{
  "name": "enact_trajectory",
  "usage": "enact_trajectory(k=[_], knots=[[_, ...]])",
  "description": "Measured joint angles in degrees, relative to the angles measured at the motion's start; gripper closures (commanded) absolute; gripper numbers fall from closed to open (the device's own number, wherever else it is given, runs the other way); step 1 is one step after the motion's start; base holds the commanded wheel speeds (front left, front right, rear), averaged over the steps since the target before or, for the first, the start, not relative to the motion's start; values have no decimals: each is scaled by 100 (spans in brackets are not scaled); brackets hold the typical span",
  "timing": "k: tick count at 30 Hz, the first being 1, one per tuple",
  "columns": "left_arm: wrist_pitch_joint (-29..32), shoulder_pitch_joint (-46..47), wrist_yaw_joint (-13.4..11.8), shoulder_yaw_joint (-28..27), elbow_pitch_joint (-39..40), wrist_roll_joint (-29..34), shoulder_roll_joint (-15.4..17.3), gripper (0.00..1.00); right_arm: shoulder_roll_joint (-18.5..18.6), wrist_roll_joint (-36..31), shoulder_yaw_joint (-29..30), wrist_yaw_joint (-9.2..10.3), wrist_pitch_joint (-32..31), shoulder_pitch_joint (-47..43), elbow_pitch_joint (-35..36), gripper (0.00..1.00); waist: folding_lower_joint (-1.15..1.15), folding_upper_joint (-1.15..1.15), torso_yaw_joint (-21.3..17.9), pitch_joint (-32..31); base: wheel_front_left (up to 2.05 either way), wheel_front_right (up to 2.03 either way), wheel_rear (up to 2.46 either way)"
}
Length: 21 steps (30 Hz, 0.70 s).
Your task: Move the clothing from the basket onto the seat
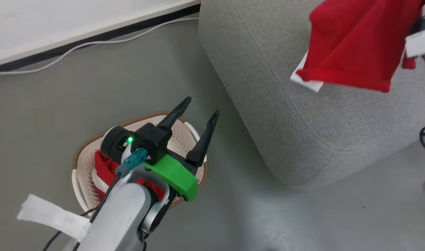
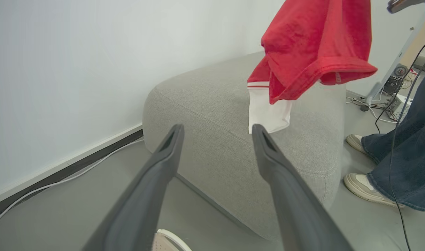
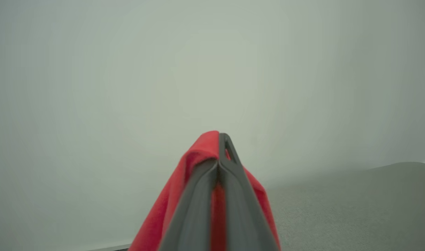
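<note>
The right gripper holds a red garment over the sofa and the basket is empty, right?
No: the basket has red clothing in it, as the head view shows. The right gripper does hold a red garment over the sofa.

clothing: red (white trim) | seat: grey | basket: cream, brown rim

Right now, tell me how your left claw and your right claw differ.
The left claw is open with its fingers spread; the right claw is shut. The left claw holds nothing, while the right claw pinches the red clothing. The left claw hangs over the basket; the right claw holds its load over the seat. Both have long dark fingers.
</note>
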<state>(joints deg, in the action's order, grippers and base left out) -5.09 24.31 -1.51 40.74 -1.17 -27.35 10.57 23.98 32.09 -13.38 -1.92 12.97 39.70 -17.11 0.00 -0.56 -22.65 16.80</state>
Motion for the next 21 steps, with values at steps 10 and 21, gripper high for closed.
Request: enact_trajectory(k=[10,21], knots=[[152,359,-100,-159,477,143,222,0,535,192,669,235,-305,1270,-368,100,0,0,251,654,0,0,0],[464,522,-104,-145,881,378,435,0,1004,180,1036,454,-454,1891,-992,100,0,0,658,1256,0,0,0]])
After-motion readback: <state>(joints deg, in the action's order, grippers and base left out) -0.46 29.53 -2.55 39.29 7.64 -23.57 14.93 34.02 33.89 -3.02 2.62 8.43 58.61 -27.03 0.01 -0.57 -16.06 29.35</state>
